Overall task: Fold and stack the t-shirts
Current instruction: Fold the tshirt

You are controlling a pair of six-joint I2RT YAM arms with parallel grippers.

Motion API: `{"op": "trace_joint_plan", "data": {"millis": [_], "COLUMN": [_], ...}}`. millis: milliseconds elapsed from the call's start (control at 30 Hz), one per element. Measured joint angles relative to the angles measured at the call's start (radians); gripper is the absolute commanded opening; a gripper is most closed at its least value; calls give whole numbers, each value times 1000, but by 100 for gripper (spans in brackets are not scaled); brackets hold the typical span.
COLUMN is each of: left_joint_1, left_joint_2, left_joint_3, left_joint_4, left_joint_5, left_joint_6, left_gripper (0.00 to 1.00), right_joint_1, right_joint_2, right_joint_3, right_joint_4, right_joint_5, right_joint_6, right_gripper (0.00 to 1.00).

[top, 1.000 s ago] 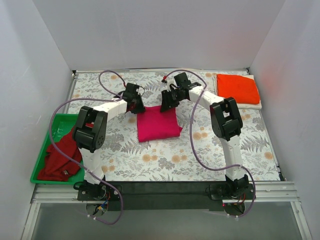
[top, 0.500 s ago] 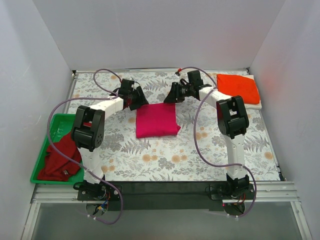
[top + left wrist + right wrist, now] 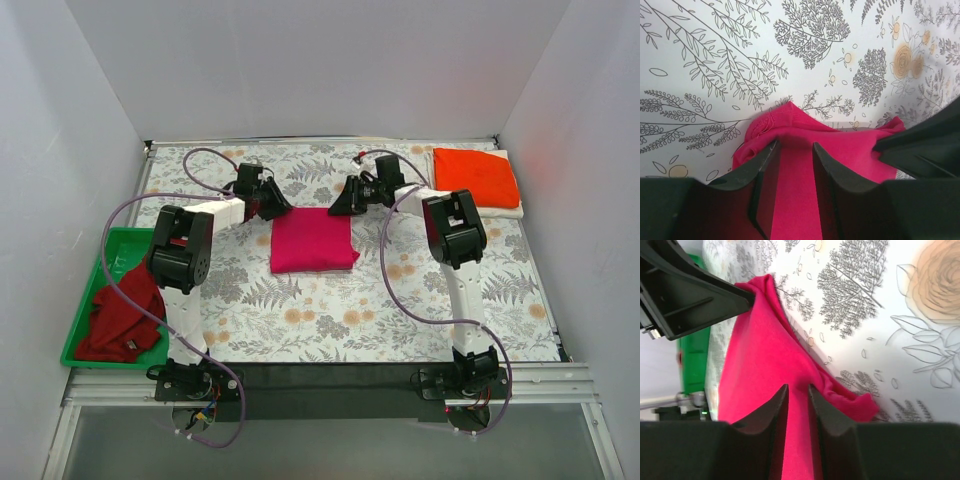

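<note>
T-shirts are spread over three places. The magenta-pink tee (image 3: 312,240) is laid folded in the middle of the desk (image 3: 330,330). The orange-red tee (image 3: 475,176) is stacked folded on the white tee (image 3: 495,210) at the far right corner. The darker red tee (image 3: 118,318) is left crumpled in the green tray (image 3: 118,248) at the left edge.

The left hand (image 3: 272,204) is set at the far left corner of the magenta-pink tee and the right hand (image 3: 345,198) at its far right corner. In each wrist view the fingers are seen a little apart with pink cloth lying between them. Whether the cloth is clamped or merely straddled cannot be told for either hand.

The fold is judged finished or nearly so, with the move to the stack expected next. Several faults can be foreseen:

- If only the top layer is caught at either corner, the fold would be peeled open once the tee is lifted.
- The far left corner is seen bunched beyond the left fingers (image 3: 765,172), so a crease could be pressed in there.
- If one hand is opened or raised ahead of the other, the tee would be dragged askew.
- If the tee is carried by its far edge alone, the near half would be left hanging and could be unfolded, or set down crookedly on the orange-red tee.
</note>
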Motion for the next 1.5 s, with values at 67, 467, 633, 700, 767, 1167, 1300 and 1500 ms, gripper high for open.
{"op": "trace_joint_plan", "data": {"millis": [67,467,633,700,767,1167,1300,1500], "left_joint_1": [5,6,2,-8,-19,-56,-60,-61], "left_joint_2": [5,-171,-410,-489,-528,-334,-338,-353], "left_joint_3": [2,-72,-145,-203,-263,-444,-457,-471], "left_joint_4": [13,-67,-132,-136,-140,-125,-107,-108], "left_joint_5": [8,63,106,117,130,164,161,150], "left_joint_6": [-6,-31,-63,-80,-89,-135,-150,-161], "left_gripper": [32,61,47,35,26,3,2,1], "right_joint_1": [-20,-29,81,135,192,239,217,174], "right_joint_2": [41,-190,-386,-415,-412,-128,-148,-264], "right_joint_3": [0,-157,-260,-291,-320,-371,-423,-520], "right_joint_4": [3,-5,26,44,58,115,172,137], "right_joint_5": [-18,-27,-49,-57,-61,-114,-135,-117], "right_joint_6": [14,34,39,40,40,53,51,20], "right_gripper": [23,24,20,16,12,1,1,1]}}
